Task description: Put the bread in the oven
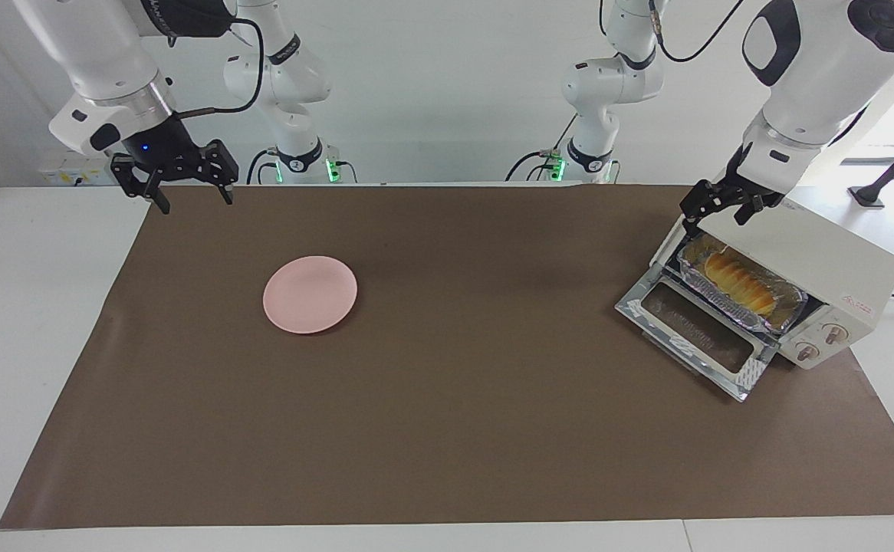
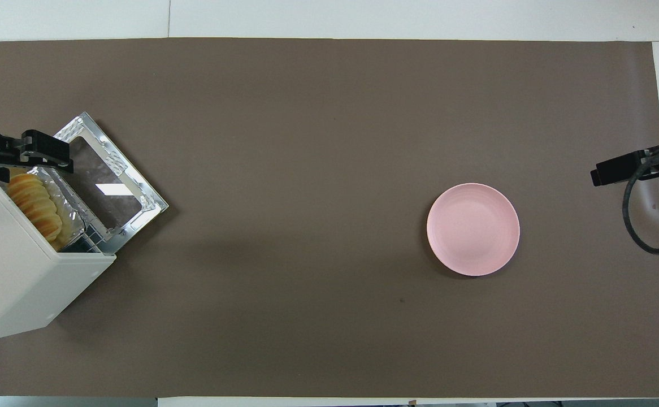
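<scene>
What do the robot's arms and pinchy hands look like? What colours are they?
Both arms are chunky, rounded and glossy white, with black patches at the joints and a silver ring at each wrist. The left gripper and the right gripper are black, each with two thin fingers. Black cables loop along both arms, and green lights shine at the bases.
</scene>
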Motion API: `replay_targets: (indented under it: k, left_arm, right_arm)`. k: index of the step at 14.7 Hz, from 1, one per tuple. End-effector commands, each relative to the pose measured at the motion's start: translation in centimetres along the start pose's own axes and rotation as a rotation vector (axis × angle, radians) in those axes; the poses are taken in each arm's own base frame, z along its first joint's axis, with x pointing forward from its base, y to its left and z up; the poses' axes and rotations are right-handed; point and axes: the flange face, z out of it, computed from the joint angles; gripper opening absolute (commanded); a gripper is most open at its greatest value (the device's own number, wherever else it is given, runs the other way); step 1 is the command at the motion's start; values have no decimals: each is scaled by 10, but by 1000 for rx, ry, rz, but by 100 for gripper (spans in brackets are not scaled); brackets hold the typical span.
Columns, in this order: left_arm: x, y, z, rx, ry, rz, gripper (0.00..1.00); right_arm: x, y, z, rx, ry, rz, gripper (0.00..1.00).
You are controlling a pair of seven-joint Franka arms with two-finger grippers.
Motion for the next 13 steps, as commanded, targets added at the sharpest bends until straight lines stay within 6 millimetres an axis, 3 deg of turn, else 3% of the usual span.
replay_targets:
  k: [1, 13]
  left_arm:
    - [-5, 2, -2, -8, 24, 15, 100]
    - [-4, 3, -4, -16, 30, 90, 100]
  right_arm:
    - [-7, 1, -1, 2, 3, 20, 100]
    - [-7, 1, -1, 2, 3, 20, 100]
